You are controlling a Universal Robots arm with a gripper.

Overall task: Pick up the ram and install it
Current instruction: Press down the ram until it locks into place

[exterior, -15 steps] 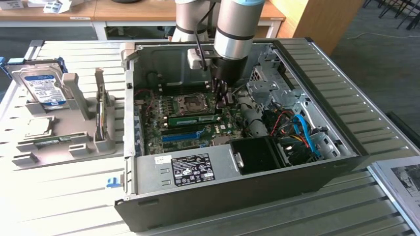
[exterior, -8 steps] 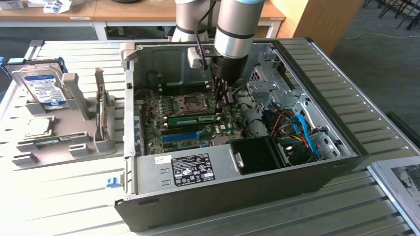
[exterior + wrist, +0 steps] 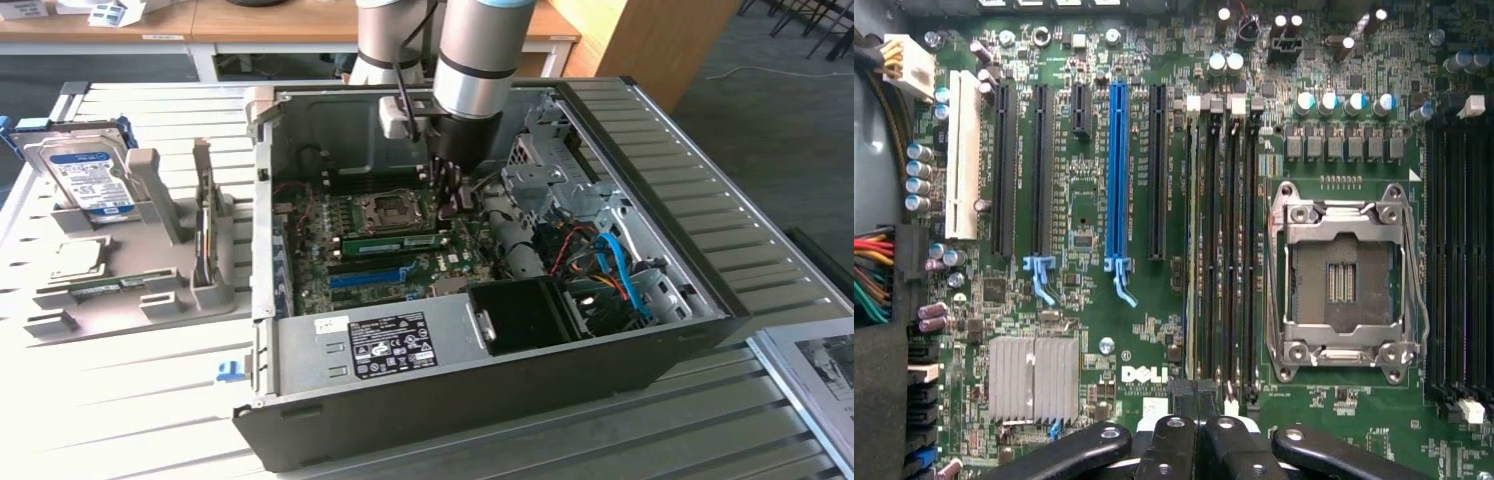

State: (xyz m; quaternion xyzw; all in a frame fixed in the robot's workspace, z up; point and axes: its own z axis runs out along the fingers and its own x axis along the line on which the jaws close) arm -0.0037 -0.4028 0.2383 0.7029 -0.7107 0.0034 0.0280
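Here, the gripper (image 3: 1199,440) hangs with its jaws pressed shut and nothing between them, directly above the ram (image 3: 1199,240), a long green stick already lying in a memory slot beside the empty processor socket (image 3: 1344,275). The ram's long axis runs straight away from the fingertips, and the arm (image 3: 470,60) reaches vertically down into the open computer case (image 3: 641,330).

An open computer case (image 3: 441,400) sits beside a hard drive (image 3: 83,172) propped on a grey stand (image 3: 160,290).
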